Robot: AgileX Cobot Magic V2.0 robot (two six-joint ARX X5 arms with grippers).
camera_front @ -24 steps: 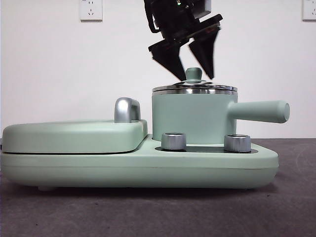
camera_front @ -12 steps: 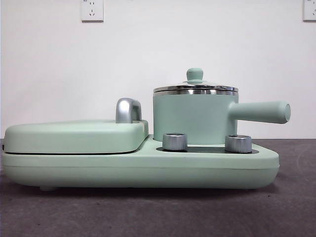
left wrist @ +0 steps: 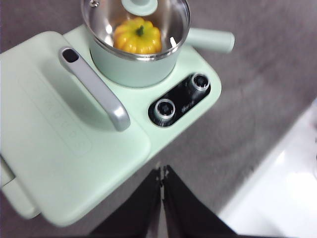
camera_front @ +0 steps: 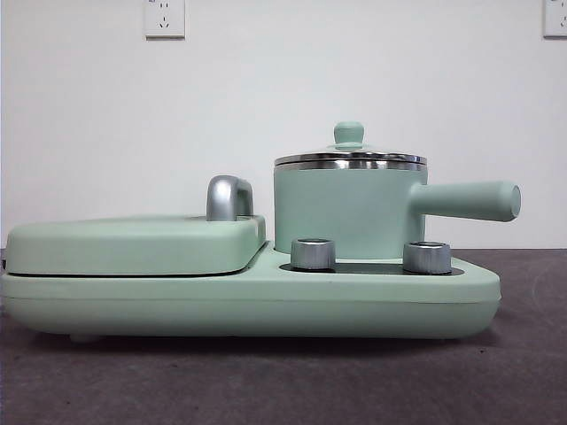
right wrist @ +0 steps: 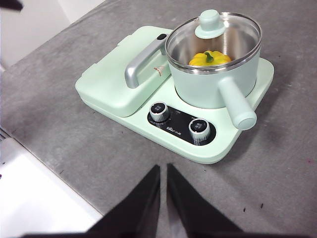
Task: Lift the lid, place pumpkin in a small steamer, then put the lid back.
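Right wrist view, lid point(right wrist: 213, 30) on small steamer point(right wrist: 218, 82), well apart from closed right gripper point(right wrist: 163, 171)

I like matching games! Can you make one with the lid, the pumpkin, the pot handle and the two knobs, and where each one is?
Things:
1. lid
2. pumpkin
3. pot handle
4. two knobs

Places:
A. inside the small steamer
B. on the black panel of the base
C. on top of the small steamer
D. sticking out from the steamer's side

Pairs: 1-C, 2-A, 3-D, 4-B
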